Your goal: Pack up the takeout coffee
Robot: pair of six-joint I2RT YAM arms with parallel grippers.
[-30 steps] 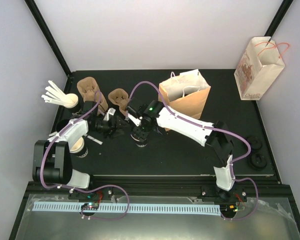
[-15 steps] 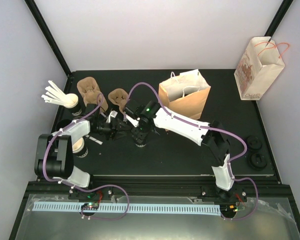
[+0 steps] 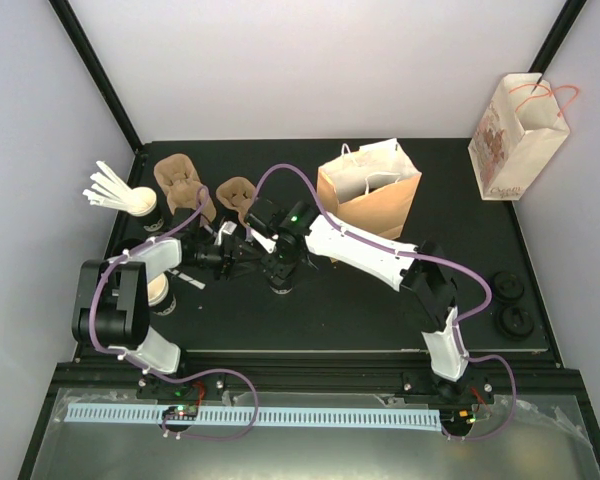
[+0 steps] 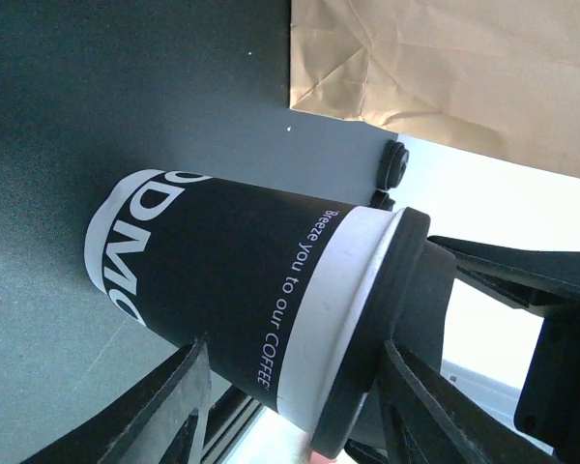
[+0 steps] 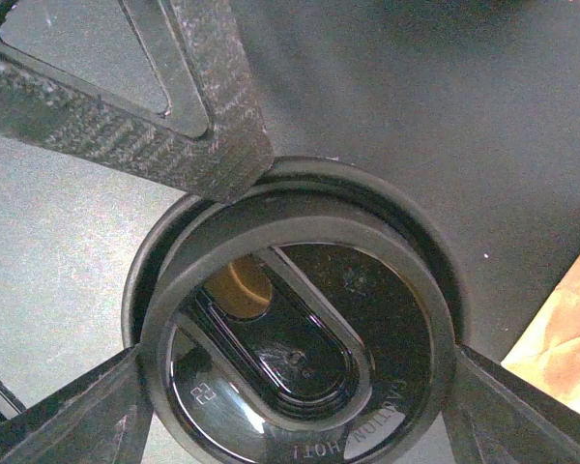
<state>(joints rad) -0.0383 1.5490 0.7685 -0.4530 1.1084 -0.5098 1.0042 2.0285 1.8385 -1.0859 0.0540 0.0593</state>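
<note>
- The coffee cup [image 4: 222, 280], printed black with white bands and the words "Breeze you to our COFFEE", stood upright on the dark table [image 3: 360, 300]. It was near the brown paper bag [image 3: 372, 196], to the bag's left and closer to my bases.
- Its black lid [image 5: 300, 338] sat on the rim.
- My left pincer [image 4: 292, 353] was open at the side of the coffee cup. One finger [image 4: 179, 396] lay against the body and the other sat up by the lid's edge.
- My right pincer [image 5: 295, 367] hung straight above the cup, fingers spread wide on either side of the lid, right at its edge. I could not tell whether they pressed on it.
- A bunch of white stirrers [image 3: 108, 187] and two pulp cup carriers [image 3: 180, 180] stood at the table's far left.
</note>
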